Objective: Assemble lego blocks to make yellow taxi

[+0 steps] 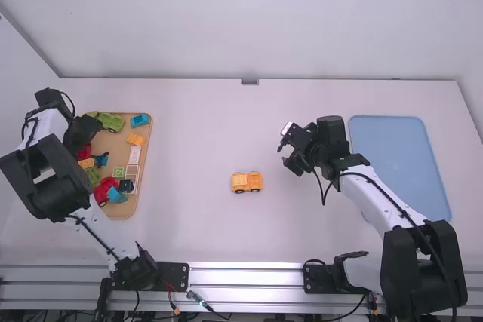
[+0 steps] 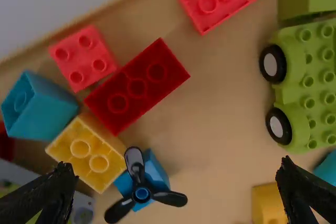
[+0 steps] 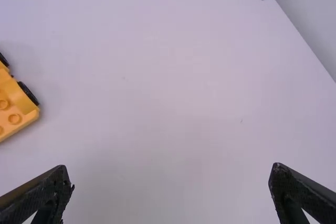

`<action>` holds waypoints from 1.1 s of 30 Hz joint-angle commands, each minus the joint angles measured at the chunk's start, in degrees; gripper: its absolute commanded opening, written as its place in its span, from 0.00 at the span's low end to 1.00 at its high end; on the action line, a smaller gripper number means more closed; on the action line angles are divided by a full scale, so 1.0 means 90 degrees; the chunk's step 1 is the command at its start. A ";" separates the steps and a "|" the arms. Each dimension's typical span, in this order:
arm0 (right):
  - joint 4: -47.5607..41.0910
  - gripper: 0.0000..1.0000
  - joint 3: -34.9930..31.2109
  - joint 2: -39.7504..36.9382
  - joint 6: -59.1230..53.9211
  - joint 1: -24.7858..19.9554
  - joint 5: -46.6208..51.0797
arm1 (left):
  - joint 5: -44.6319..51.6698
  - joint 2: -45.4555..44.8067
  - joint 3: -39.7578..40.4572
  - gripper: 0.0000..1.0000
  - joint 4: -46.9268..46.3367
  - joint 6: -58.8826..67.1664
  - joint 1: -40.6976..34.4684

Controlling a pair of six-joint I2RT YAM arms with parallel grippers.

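Tray: crowded w/ mixed blocks; any grab here could shove neighbours or wedge a fingertip.
L claw: above tray, fingers spread wide, nothing btwn them.
Yellow block: likely next pick, in tray; sits nearer 1 fingertip than mid-gap, so a straight drop may land on it, not around it.
Dark red block: tight by the yellow block; leaves little finger room, may get dragged along.
Propeller: on a blue block beside the yellow block; blades stick out, could snag or get pinched.
Yellow car base: near mid desk, on wheels, studs up; might roll if pressed w/o bracing, & a skewed block wouldn't seat.
R claw: over desk, R of car base, spread wide, empty; closing here prob. misses, & a low sideways approach could bump the base.
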 commanded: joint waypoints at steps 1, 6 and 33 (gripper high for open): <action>-0.0002 0.99 -0.0029 -0.0102 0.0066 -0.0002 0.0010 | 0.0066 0.0027 -0.0158 0.99 -0.0075 -0.1345 -0.0022; -0.0002 0.99 -0.0029 -0.0102 0.0063 0.0005 0.0012 | -0.0189 0.0027 -0.0301 0.99 -0.0189 -0.2387 -0.0002; 0.0019 0.99 -0.0029 -0.0100 0.0228 -0.0002 0.0032 | -0.0522 0.0027 -0.1299 0.99 0.0821 -0.3827 0.0197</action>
